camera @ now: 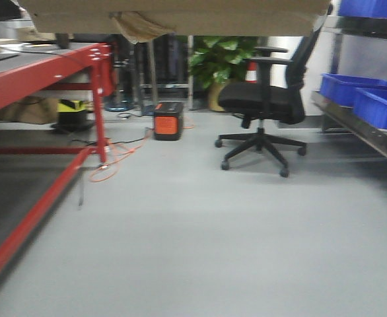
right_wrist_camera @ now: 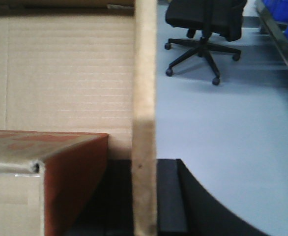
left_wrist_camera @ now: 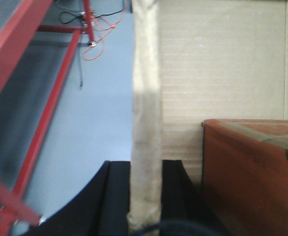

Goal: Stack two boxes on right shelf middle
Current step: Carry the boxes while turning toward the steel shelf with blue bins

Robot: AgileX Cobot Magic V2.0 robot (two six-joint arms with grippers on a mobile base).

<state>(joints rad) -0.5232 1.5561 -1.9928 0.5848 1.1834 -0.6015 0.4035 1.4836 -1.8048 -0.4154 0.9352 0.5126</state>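
An open tan cardboard box (camera: 174, 13) is held up between both arms; only its underside shows at the top of the front view. My left gripper (left_wrist_camera: 145, 196) is shut on the box's left wall (left_wrist_camera: 145, 98). My right gripper (right_wrist_camera: 145, 196) is shut on the box's right wall (right_wrist_camera: 145, 73). Inside the cardboard box lies an orange-red box (left_wrist_camera: 252, 167), also seen in the right wrist view (right_wrist_camera: 60, 162). The right shelf (camera: 358, 122) stands at the right edge of the front view.
Blue bins (camera: 378, 105) sit on the right shelf. A black office chair (camera: 266, 99) stands ahead to the right. A red-framed table (camera: 48, 72) runs along the left. An orange power unit (camera: 168, 120), an orange cable (camera: 114, 158) and a plant (camera: 216, 56) lie farther back.
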